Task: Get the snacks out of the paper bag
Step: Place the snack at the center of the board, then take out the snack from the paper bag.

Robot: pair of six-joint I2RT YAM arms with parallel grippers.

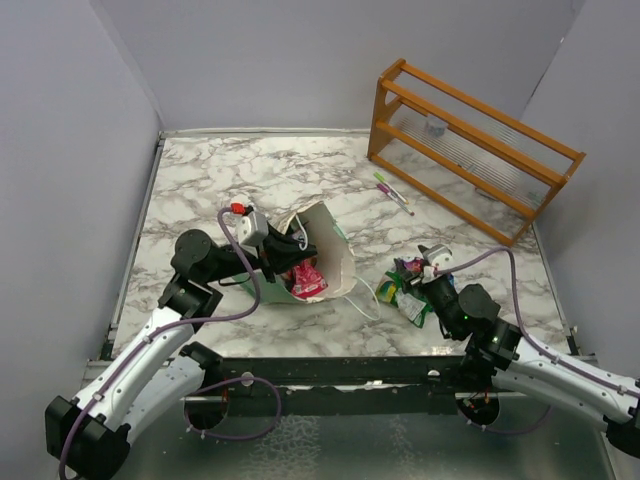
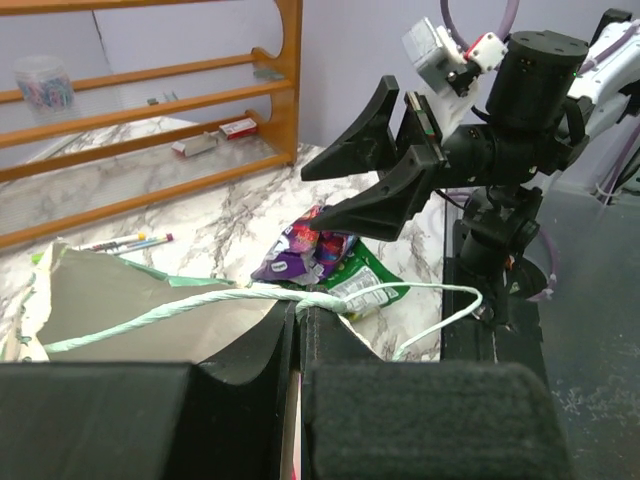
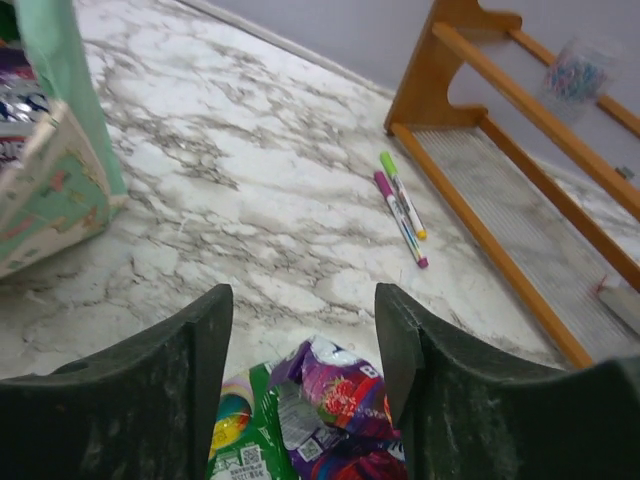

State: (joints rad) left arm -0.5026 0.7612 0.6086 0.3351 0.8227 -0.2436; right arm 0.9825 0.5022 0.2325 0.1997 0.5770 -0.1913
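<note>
Right wrist view: right gripper (image 3: 303,295) fingers (image 3: 190,370) stand apart, nothing clamped. Below the gap lies a purple packet (image 3: 340,395), overlapping a green packet (image 3: 245,440). Whether a fingertip grazes the purple one, cannot tell.

Left wrist view, same pair: right gripper (image 2: 315,200) spread and angled down over the purple packet (image 2: 300,255). Green packet (image 2: 365,285) is partly under it.

Both packets sit on the marble table (image 1: 250,180), outside the paper bag (image 1: 335,245), near its right side and not touching it.

Left gripper (image 2: 298,325): fingers pressed together, pinching the paper bag's twisted mint cord handle. A white cord (image 2: 440,300) trails from the bag's rim toward the packets.

Top view: left gripper (image 1: 300,245) at the bag's mouth. The bag is tipped, its opening facing the near edge. A red packet (image 1: 308,282) lies inside, at the mouth.

Beyond the bag, to its right and farther back: two markers (image 1: 392,190) lie side by side on the table. Past them stands a wooden rack (image 1: 470,150), against the right wall.
</note>
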